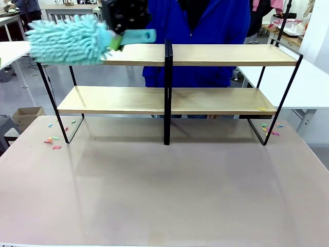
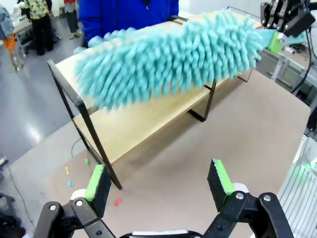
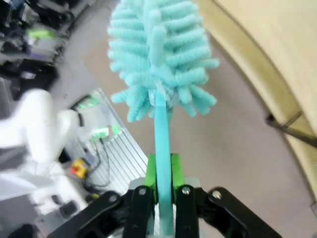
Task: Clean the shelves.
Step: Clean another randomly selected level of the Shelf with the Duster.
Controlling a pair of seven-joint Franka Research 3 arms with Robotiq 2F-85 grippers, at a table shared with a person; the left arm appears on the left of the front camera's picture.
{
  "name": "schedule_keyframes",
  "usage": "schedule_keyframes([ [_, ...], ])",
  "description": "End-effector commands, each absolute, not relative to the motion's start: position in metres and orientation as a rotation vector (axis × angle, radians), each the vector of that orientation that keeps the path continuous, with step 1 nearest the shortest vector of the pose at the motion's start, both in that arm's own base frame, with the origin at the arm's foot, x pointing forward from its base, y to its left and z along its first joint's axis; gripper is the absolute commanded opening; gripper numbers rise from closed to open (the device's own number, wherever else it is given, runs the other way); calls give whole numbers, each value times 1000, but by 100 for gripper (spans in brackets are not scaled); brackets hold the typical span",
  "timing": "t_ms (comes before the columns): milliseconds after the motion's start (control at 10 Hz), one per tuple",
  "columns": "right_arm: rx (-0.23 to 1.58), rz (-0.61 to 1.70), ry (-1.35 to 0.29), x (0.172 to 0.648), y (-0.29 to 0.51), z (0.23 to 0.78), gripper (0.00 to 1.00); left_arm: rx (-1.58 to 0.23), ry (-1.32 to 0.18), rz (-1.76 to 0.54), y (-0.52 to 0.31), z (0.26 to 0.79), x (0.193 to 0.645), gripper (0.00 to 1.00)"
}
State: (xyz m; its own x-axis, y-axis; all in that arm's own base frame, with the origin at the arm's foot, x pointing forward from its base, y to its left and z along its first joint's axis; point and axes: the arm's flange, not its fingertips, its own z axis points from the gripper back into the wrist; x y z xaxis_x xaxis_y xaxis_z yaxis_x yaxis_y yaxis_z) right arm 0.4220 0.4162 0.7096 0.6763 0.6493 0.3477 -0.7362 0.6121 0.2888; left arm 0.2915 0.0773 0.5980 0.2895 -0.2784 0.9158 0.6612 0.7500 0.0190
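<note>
- Two tiers to clean on the shelves (image 1: 216, 55): long light-wood boards on a thin black metal frame with a central black post, standing on the grey counter (image 1: 164, 190), right under the fluffy head that sticks out past the right jaws.
- Right jaws (image 3: 163, 171) are clamped tight on the flat teal handle of the fluffy turquoise microfibre duster (image 1: 69, 39); the head hangs over the top board's end.
- Left jaws (image 2: 161, 181) stand wide with nothing in them, the lower board's corner just ahead.
- Duster looks light and floppy, so my guess is the handle is the only sensible place to grip it. The rack looks stiff but light; it might slide if shoved.
- Watch the frame legs and centre post. Plenty of open counter in front, with small coloured paper scraps (image 1: 53, 140) by both rack ends.
</note>
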Motion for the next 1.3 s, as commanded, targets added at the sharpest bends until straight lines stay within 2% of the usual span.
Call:
schedule_keyframes([
  [0, 457, 672, -250, 398, 324, 725, 12, -409, -1119, -660, 78, 597, 292, 100],
  [200, 566, 463, -397, 383, 213, 772, 12, -409, -1119, -660, 78, 597, 292, 100],
  [400, 685, 430, -439, 361, 111, 813, 12, -409, -1119, -660, 78, 597, 292, 100],
  [700, 761, 397, -326, 315, 21, 793, 12, -409, -1119, -660, 78, 597, 292, 100],
  [1000, 907, 327, -313, 195, -45, 748, 12, -409, -1119, -660, 78, 597, 292, 100],
  [1100, 866, 174, -402, 169, -46, 736, 12, -409, -1119, -660, 78, 597, 292, 100],
  [1200, 832, 352, -271, 236, -35, 765, 12, -409, -1119, -660, 78, 597, 292, 100],
])
